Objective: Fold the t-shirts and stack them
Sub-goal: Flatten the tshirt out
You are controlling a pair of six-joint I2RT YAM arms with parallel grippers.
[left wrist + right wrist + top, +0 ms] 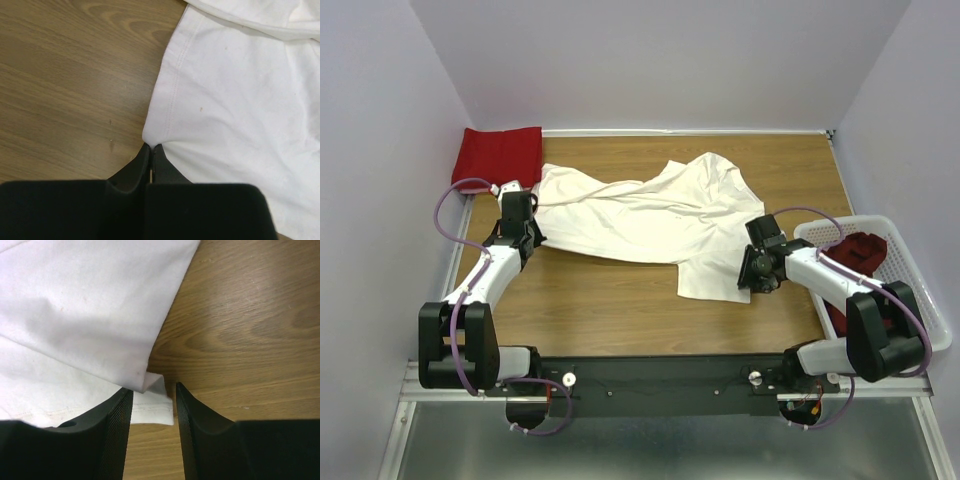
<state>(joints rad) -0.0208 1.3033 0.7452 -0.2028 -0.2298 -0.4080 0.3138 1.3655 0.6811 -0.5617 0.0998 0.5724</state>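
Note:
The cream-white t-shirt (650, 215) lies crumpled across the middle of the table. My left gripper (530, 232) is shut on its left hem edge (165, 125); the fabric puckers at the closed tips. My right gripper (752, 275) is open over the shirt's lower right corner (155, 400), which lies between the jaws with a small fold standing up. A bright red t-shirt (498, 155) lies folded at the far left corner. A dark red t-shirt (860, 255) sits in the basket at the right.
A white lattice basket (920, 300) stands at the table's right edge beside my right arm. Bare wood table (620, 310) shows in front of the shirt. Walls close in the left, back and right sides.

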